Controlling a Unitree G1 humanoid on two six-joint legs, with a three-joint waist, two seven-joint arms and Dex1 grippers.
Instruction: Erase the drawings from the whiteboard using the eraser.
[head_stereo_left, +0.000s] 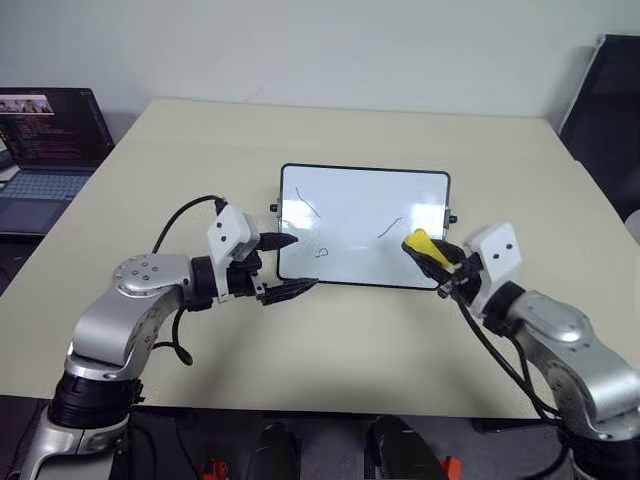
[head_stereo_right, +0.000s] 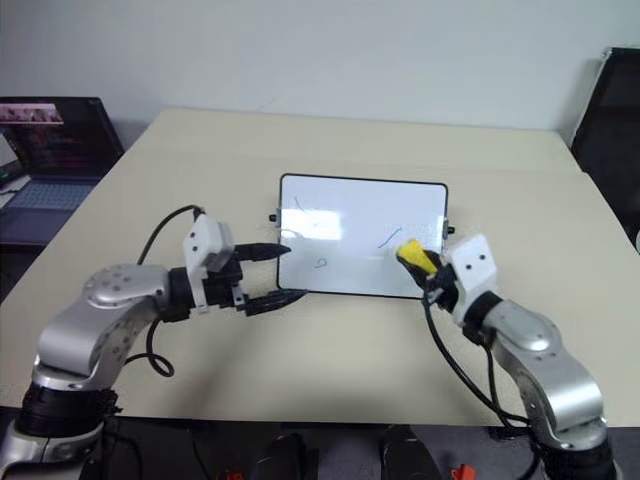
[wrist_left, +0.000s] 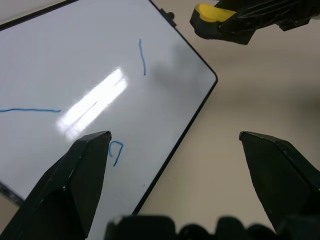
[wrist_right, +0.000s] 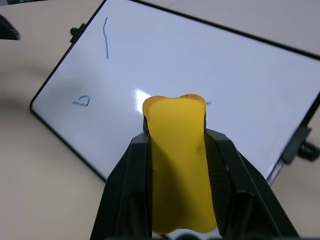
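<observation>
The whiteboard (head_stereo_left: 350, 200) lies flat in the middle of the table. Its drawings are thin blue marks: a short stroke (head_stereo_left: 310, 208) at the left, another stroke (head_stereo_left: 390, 227) right of centre, and a small squiggle (head_stereo_left: 321, 251) near the front edge. My right gripper (head_stereo_left: 428, 252) is shut on the yellow eraser (head_stereo_left: 418, 242), which hangs just over the board's front right corner, close to the right stroke. My left gripper (head_stereo_left: 292, 264) is open and empty, straddling the board's front left corner, both fingertips just short of the squiggle (wrist_left: 116, 152).
An open laptop (head_stereo_left: 45, 140) stands off the table's left side. A black chair (head_stereo_left: 608, 110) is at the far right. The beige table (head_stereo_left: 200, 150) has bare surface all around the board. A black cable (head_stereo_left: 185, 215) loops off my left wrist.
</observation>
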